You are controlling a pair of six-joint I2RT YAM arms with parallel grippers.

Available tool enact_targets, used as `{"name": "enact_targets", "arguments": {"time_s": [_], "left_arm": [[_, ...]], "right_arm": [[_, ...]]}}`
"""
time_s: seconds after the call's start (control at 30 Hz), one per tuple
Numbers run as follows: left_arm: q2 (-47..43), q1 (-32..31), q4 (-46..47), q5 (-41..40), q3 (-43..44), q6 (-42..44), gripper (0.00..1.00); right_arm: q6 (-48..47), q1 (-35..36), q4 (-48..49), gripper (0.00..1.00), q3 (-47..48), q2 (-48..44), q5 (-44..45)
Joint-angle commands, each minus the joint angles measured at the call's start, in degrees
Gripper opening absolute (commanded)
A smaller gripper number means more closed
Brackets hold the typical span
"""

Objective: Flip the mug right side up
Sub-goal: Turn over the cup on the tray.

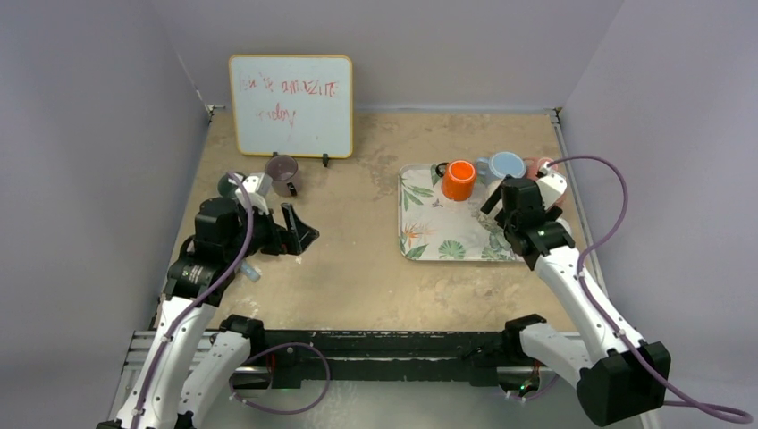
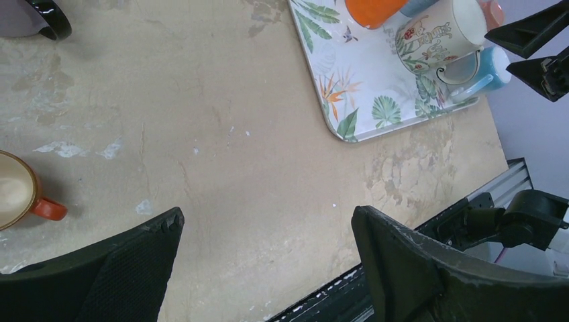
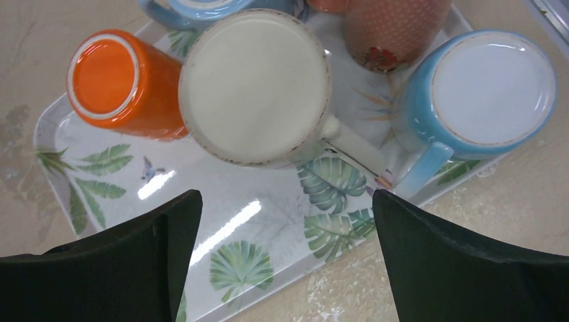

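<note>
Right gripper (image 3: pixel 282 201): fingers apart, empty, poised above tray (image 3: pixel 235 268). Likely target is cream mug (image 3: pixel 255 87), standing on tray rim-down, base up, axis vertical. It lies just ahead of gap between fingers. Handle (image 3: pixel 352 144) points toward blue mug (image 3: pixel 493 87) (tight there). Orange mug (image 3: pixel 111 80) close on other side. Left gripper (image 2: pixel 268 221): also apart, over bare table (image 2: pixel 201 134), well away. Right arm nearer.

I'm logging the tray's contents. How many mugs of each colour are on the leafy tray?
Orange mug: 1
Cream mug: 1
Blue mugs: 2
Pink mug: 1
Total on the tray: 5
</note>
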Motion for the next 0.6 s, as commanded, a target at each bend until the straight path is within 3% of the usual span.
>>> {"name": "enact_targets", "arguments": {"time_s": [0.0,0.27,0.57], "left_arm": [[0.01,-0.10,1.11,-0.63,0.53,1.08,0.95],[-1.23,-0.14,1.57,0.74,0.45,1.40,0.95],[-0.72,-0.16,1.81,1.70,0.26,1.59,0.95]], "right_arm": [[0.16,-1.47,2.00,0.99,0.44,1.67,5.67],[-4.21,-8.66,10.29,0.98,-1.42,3.94,-5.66],[-6.43,-18.50,12.32,0.99,-0.75,6.93,-18.51]]}}
